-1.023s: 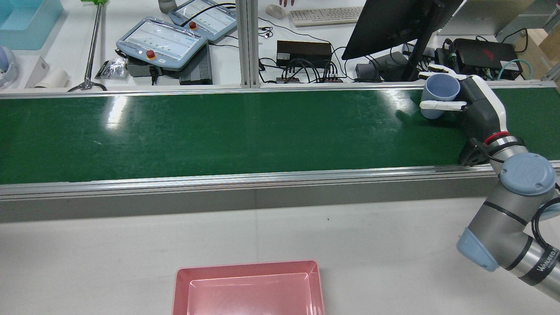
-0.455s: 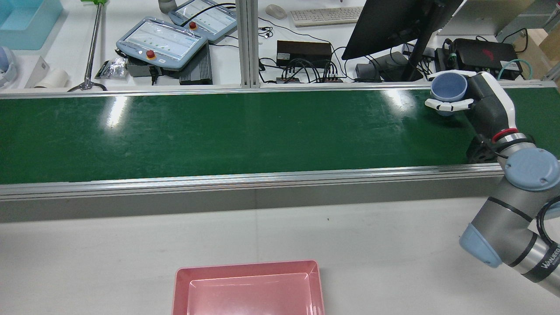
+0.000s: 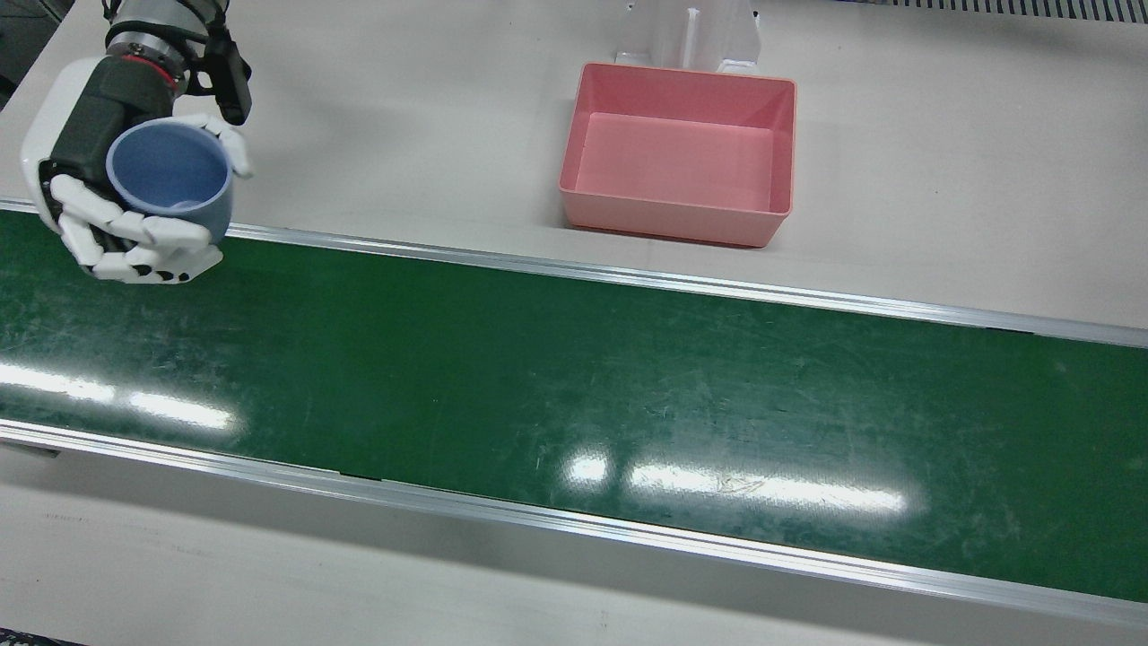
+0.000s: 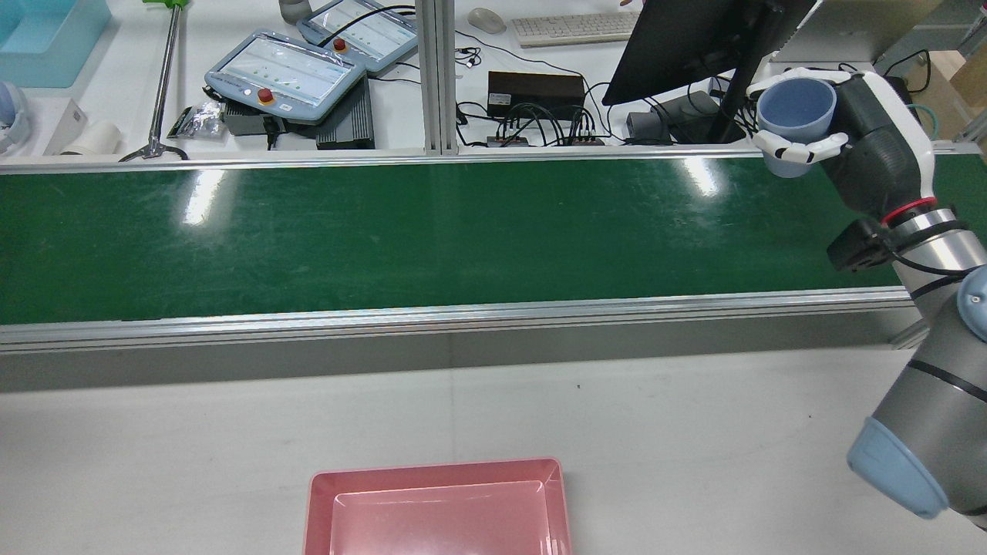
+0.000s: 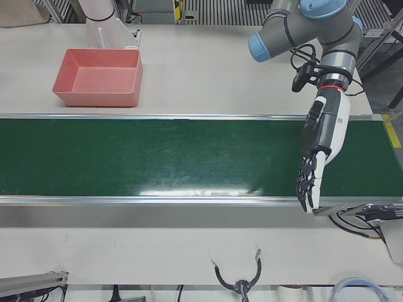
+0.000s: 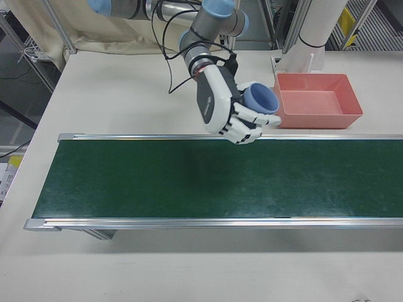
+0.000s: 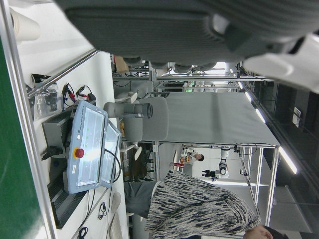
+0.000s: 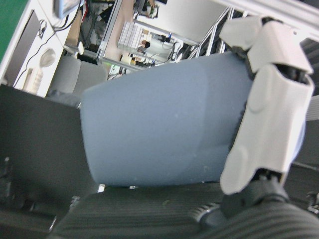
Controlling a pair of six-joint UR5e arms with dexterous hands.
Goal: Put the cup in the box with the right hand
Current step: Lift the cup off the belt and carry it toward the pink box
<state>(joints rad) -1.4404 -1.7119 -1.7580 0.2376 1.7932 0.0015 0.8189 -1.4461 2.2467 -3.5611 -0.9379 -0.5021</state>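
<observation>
Matt plastic cup; glossy scuffed belt; smooth plastic box

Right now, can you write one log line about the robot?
right hand: holding blue cup, lifted | left hand: open | pink box: empty

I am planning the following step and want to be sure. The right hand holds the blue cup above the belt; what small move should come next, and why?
Probably carry the cup sideways toward the pink box. The right hand grips it upright, clear of the green belt, and the box stands empty across the table.

Bare belt and table lie before open box.
</observation>
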